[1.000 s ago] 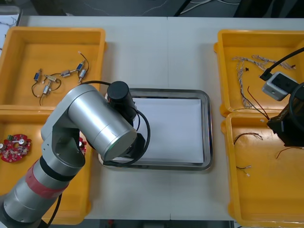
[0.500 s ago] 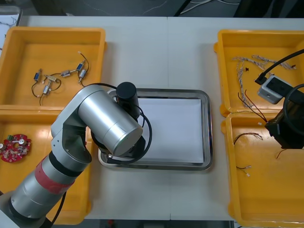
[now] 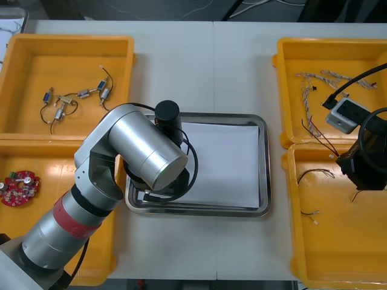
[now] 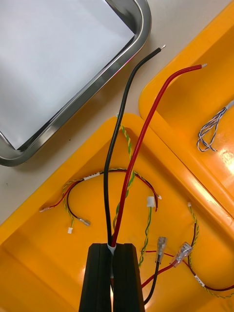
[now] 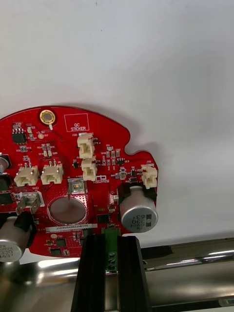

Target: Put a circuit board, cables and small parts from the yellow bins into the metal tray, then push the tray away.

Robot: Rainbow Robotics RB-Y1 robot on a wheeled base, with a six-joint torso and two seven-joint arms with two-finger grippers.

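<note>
My left claw (image 5: 111, 239) is gripping a round red circuit board (image 5: 73, 195) by the green connector (image 5: 111, 253) at its edge, and the fingers are standing apart only by the width of that connector. The board is sitting over the white inside of the metal tray (image 3: 264, 163), just past the shiny rim, at the 9 o'clock side of the tray in the front view. I cannot tell if it is touching the white surface.

My right claw (image 4: 113, 249) is clamping a black cable (image 4: 121, 122) and a red cable (image 4: 146, 126) together, and both are rising free from between the fingers. This claw is hovering over the near right yellow bin (image 3: 289, 211), at about 3 o'clock from the tray on the counter (image 3: 205, 66). Thin cables (image 4: 97, 178) are lying in that bin below it. A second circuit board (image 3: 18, 186) is lying in the near left bin (image 3: 106, 254).
</note>
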